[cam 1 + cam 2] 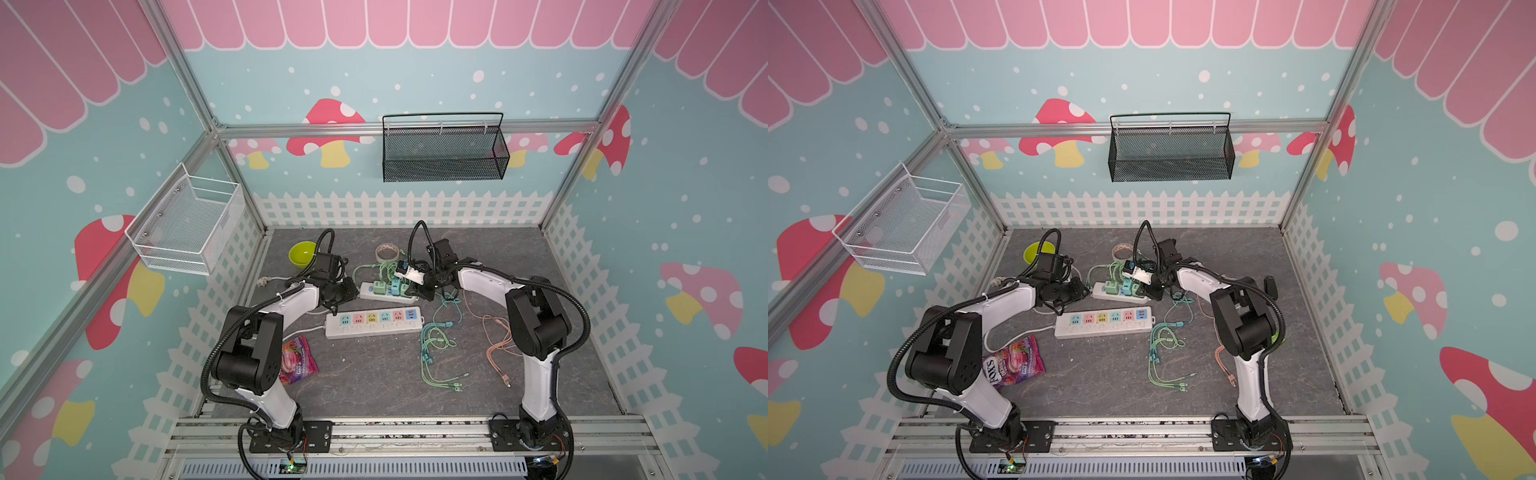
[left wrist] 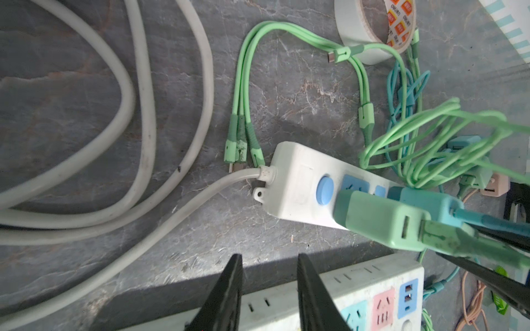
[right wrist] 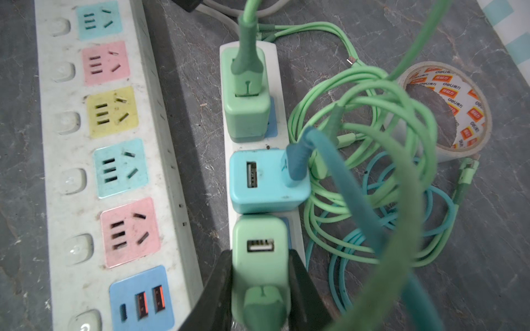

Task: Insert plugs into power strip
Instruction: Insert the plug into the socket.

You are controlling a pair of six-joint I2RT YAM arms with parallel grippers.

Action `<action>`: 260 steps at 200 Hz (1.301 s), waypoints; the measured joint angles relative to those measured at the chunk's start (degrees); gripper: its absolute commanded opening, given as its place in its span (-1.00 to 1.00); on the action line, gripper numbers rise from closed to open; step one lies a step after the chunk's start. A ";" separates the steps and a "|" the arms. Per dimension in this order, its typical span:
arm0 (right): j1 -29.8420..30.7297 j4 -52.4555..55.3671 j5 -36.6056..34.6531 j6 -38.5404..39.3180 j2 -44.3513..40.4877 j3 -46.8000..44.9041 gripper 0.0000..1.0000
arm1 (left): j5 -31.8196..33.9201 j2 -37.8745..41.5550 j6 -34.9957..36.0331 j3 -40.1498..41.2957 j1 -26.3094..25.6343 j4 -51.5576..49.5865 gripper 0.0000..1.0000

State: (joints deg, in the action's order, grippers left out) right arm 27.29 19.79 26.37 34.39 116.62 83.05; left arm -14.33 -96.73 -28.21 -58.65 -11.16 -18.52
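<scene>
A small white power strip (image 2: 295, 177) lies behind a long strip with coloured sockets (image 1: 374, 322). Three plugs stand in a row on the small one: a mint green plug (image 3: 246, 117), a teal plug (image 3: 268, 180) and a second mint green plug (image 3: 258, 229) at the strip's end. My right gripper (image 3: 259, 252) is shut on that end plug, one finger on each side. My left gripper (image 2: 269, 256) hovers open over the long strip's (image 2: 358, 275) far edge, nothing between its fingers. A salmon pink plug (image 2: 494, 186) lies past the small strip, half hidden by cables.
Thick white cords (image 2: 137, 114) loop at the left. A tape roll (image 1: 387, 252) and a green bowl (image 1: 302, 253) sit at the back. A candy bag (image 1: 297, 361) lies front left. Green cables (image 1: 436, 345) and a salmon cable (image 1: 498, 345) sprawl at the right.
</scene>
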 measured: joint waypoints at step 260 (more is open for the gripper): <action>-0.42 7.72 1.01 -6.21 -11.50 -7.67 0.51 | -0.02 5.38 0.90 1.99 1.33 -0.13 -0.16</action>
State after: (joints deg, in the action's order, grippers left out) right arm 26.87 27.51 27.38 28.18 105.12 75.37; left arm -14.35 -91.35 -27.31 -56.66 -9.82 -18.65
